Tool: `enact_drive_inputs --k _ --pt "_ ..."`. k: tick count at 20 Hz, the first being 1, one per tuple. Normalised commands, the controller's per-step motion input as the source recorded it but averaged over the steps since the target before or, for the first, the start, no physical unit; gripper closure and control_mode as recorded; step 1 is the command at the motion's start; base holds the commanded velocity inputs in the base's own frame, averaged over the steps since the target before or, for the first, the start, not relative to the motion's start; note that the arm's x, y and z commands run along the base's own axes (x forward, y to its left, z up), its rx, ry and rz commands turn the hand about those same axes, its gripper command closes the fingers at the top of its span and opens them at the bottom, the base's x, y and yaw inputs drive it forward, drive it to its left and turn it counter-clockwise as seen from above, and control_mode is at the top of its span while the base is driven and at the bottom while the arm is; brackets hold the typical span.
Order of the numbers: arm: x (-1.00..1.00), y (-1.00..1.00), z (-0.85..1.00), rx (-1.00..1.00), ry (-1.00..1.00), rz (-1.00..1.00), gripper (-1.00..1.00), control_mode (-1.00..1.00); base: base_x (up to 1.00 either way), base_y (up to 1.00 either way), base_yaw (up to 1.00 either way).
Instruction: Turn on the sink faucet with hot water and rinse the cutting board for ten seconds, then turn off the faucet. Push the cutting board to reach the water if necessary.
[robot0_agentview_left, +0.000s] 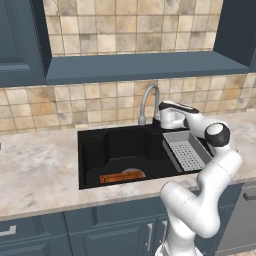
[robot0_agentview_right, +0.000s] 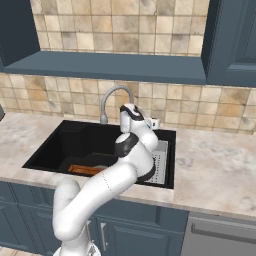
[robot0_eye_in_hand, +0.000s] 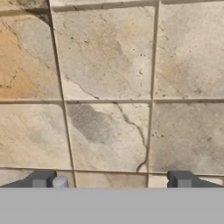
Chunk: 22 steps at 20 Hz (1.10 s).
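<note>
Lying flat on the floor of the large black rectangular recessed sink (robot0_agentview_left: 107, 145), the small orange-brown wooden cutting board (robot0_agentview_left: 121, 177) sat against the basin's near wall, close to the near edge, toward the middle of its length. In the right base view the board (robot0_agentview_right: 85, 170) showed partly behind the arm. A grey perforated drainer tray (robot0_agentview_left: 186, 149) rested along the sink's right end, well apart from the board.

Behind the sink's far rim, the tall slim grey metal gooseneck faucet (robot0_agentview_left: 148, 102) stood with its spout arching over the basin; no stream was visible under it. The white arm reached across the sink's right side, and its two-finger gripper (robot0_agentview_left: 161, 116) was just beside the faucet base, on its right, at the sink's back edge. In the hand view the two dark finger tips (robot0_eye_in_hand: 40, 179) sat far apart at the lower corners, so the gripper (robot0_eye_in_hand: 111, 180) was spread wide with only a small grey rounded end showing between the tips, just beside the left one; beyond them lay the beige stone wall tiles (robot0_eye_in_hand: 109, 96) above the sink.
</note>
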Motion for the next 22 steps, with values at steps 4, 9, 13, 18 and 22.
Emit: enact_drive_inputs --k 4,9,13,18,22 --pt "0.07 -0.01 -0.04 0.00 0.00 0.00 -1.00 -1.00 0.00 0.00 0.00" --pt "0.11 -0.03 -0.07 0.00 0.00 0.00 -1.00 -1.00 0.00 0.00 0.00" --pt "0.11 -0.02 -0.11 0.00 0.00 0.00 -1.00 -1.00 0.00 0.00 0.00" --pt "0.06 -0.01 -0.16 0.00 0.00 0.00 -1.00 -1.00 0.00 0.00 0.00" --pt "0.09 0.00 -0.17 0.00 0.00 0.00 -1.00 -1.00 0.00 0.00 0.00"
